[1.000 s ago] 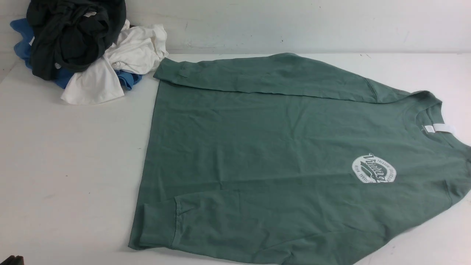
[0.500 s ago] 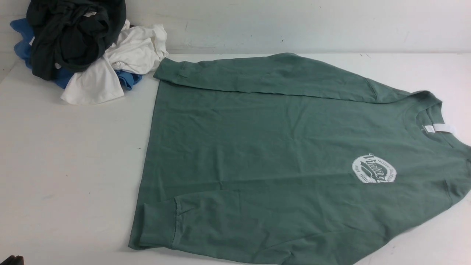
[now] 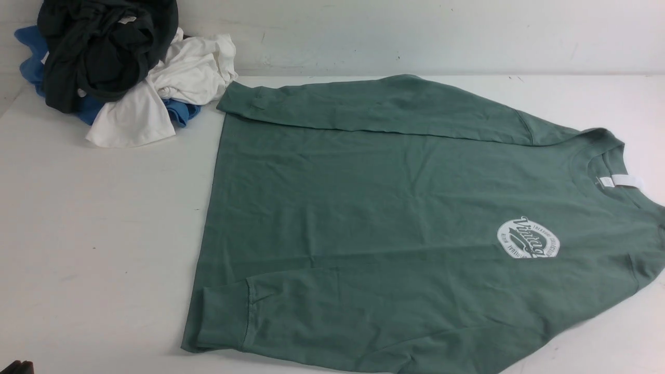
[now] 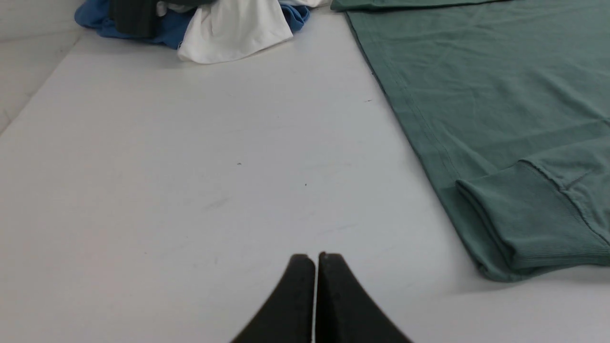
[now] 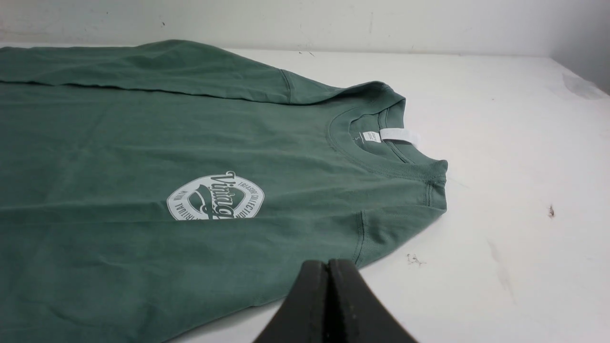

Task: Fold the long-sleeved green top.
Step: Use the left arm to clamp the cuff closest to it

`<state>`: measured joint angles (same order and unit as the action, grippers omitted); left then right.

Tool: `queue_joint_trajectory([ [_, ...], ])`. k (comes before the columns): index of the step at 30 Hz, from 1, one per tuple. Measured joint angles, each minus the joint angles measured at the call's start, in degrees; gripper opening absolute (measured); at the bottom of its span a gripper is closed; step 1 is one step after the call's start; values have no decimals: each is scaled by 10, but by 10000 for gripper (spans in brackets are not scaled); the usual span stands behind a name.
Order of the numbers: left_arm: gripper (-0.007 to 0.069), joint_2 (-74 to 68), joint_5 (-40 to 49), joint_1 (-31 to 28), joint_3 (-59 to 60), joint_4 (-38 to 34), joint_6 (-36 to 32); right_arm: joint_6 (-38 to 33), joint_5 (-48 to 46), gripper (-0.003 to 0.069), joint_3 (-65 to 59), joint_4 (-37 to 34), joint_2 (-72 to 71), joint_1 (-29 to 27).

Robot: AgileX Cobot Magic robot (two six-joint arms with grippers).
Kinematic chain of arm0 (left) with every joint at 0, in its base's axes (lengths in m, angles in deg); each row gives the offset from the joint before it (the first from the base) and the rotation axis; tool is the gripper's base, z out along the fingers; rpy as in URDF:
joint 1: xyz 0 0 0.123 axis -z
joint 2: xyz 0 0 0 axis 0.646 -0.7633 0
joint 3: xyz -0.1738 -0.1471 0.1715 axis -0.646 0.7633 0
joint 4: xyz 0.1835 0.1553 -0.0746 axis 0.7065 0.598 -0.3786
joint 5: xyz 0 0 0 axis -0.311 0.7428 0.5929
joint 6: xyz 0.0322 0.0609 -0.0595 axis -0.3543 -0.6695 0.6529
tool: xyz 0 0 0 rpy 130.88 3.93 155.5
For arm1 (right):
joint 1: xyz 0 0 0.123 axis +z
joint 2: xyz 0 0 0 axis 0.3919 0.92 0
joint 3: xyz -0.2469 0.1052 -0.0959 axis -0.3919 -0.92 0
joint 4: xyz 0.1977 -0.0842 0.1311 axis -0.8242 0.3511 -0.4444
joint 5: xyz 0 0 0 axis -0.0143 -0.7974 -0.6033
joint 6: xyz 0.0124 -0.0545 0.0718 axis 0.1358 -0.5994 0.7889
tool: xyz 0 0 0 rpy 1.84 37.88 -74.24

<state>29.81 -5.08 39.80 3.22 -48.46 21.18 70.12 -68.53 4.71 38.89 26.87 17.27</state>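
Note:
The green long-sleeved top (image 3: 395, 208) lies flat across the white table (image 3: 104, 234), neck to the right, hem to the left. Both sleeves are folded in over the body. Its white oval logo (image 3: 527, 237) and neck label (image 3: 626, 182) face up. In the left wrist view my left gripper (image 4: 315, 257) is shut and empty over bare table, short of the near ribbed cuff (image 4: 529, 219) of the top (image 4: 476, 85). My right gripper (image 5: 328, 263) is shut and empty at the near shoulder edge of the top (image 5: 143, 157). Only the tip of my left gripper shows in the front view, at the bottom left corner.
A heap of clothes sits at the back left corner: a blackish garment (image 3: 98, 47) on top, a white one (image 3: 171, 83) and a blue one (image 3: 31, 57) beneath. A white wall (image 3: 415, 31) runs along the table's far edge.

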Motion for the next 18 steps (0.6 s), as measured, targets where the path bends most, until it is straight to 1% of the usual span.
queue_joint_trajectory([
  [5, -7, 0, -26, 0, 3, 0, 0, 0, 5, -13, 0, 4, 0, 0],
  [8, -7, 0, -100, 0, 4, 0, 0, 1, 59, -13, -2, -1, 0, 0],
  [12, -7, 0, -247, 0, 4, 0, 0, 8, 208, -13, -2, -9, 0, 0],
  [13, -7, 0, -254, 0, 4, 0, 0, 13, 225, -13, -2, -11, 0, 0],
  [14, -7, 0, -284, 0, 4, 0, 0, 19, 247, -13, -2, -16, 0, 0],
  [15, -7, 0, -336, 0, 4, 0, 0, 40, 305, -13, -2, -24, 0, 0],
  [17, -7, 0, -409, 0, 4, 0, 4, 74, 365, -13, -2, -35, 0, 0],
  [18, -7, 0, -445, 0, 4, 1, 16, 94, 382, -13, -2, -39, 0, 0],
])
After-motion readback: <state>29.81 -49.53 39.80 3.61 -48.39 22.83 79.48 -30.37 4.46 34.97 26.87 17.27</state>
